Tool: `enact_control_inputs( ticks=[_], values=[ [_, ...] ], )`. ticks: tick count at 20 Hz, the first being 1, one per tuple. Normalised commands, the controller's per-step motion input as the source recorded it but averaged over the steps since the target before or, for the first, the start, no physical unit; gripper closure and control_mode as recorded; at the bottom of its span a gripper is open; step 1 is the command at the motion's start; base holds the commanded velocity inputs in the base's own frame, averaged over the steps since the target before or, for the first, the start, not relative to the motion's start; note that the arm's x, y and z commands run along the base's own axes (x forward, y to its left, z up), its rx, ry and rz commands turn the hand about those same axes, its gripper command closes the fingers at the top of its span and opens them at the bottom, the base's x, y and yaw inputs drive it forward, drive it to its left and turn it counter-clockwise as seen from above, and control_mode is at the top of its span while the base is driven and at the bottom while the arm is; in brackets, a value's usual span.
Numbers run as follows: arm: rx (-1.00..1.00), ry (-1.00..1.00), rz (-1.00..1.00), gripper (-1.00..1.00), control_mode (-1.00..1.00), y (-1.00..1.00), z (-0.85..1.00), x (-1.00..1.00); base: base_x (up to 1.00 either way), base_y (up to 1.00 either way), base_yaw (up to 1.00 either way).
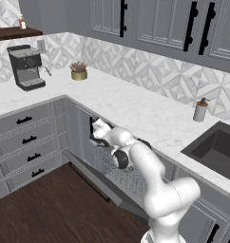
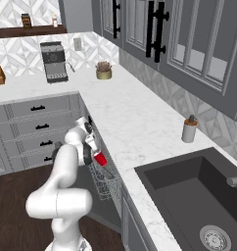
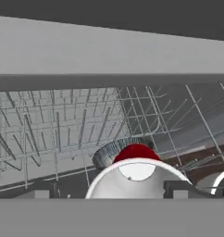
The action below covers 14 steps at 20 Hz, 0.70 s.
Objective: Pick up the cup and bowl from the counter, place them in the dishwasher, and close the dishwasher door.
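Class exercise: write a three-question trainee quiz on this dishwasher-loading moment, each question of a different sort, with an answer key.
1. True or false: the cup stands on the counter.
2. The dishwasher door is: A) shut B) dropped open C) removed.
3. Fill in: in the hand view, the grey ___ lies just behind the cup, among the wire rack.

Key: 1 false, it is at the gripper by the dishwasher. 2 B. 3 bowl.
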Motion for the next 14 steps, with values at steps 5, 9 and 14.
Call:
enact_control_inputs(
  ticks=[5,9,14],
  values=[
    [-0.11,0.02,-0.01,-1.00,-1.00,0.35,0.82,-0.22,0.00,0.00,0.00],
    [0.02,0.00,-0.07,-1.00,-1.00,0.13,0.81,-0.75,0.00,0.00,0.00],
    [0.01,-0.07,-0.15,-1.00,-1.00,0.18,0.78,-0.98,0.00,0.00,0.00]
  ],
)
